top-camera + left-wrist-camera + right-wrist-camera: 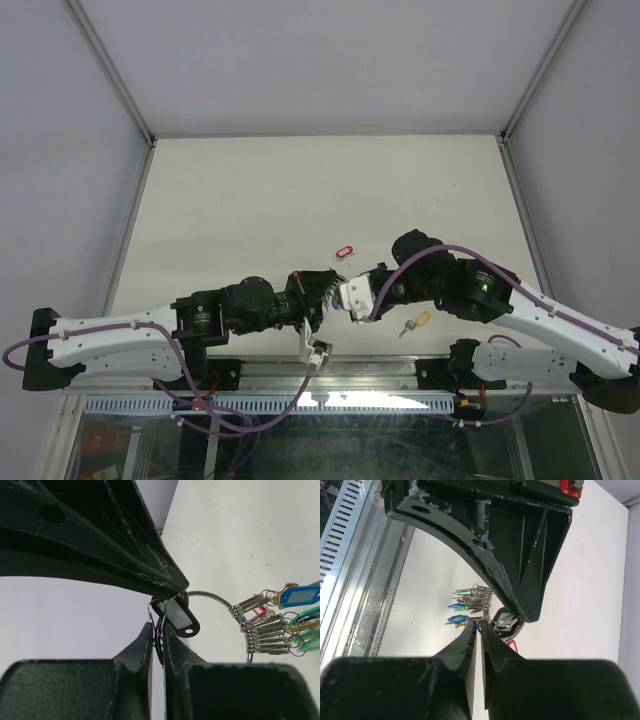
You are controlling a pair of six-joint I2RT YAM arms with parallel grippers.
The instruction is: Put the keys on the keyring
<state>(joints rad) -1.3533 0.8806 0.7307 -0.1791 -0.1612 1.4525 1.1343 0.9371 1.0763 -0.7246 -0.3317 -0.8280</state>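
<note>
Top: left tool (318,292) and right tool (347,297) meet over near side of bench (300,190). Yellow tag (418,322) and red tag (344,251) lie loose on it.
Left wrist: left tool clenched on keyring (212,596), black tag (181,619) at its fingertips, keys (265,632) bunched on the ring.
Right wrist: right tool jaws nearly together at the ring beside the bunch; can't tell if it grips.

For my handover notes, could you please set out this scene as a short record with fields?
left gripper: shut on the keyring, beside a black tag
right gripper: jaws nearly together on the keyring, next to the threaded keys
threaded keys: blue and green heads, bunched together on the ring
loose on table: red tag; yellow-headed key
</note>
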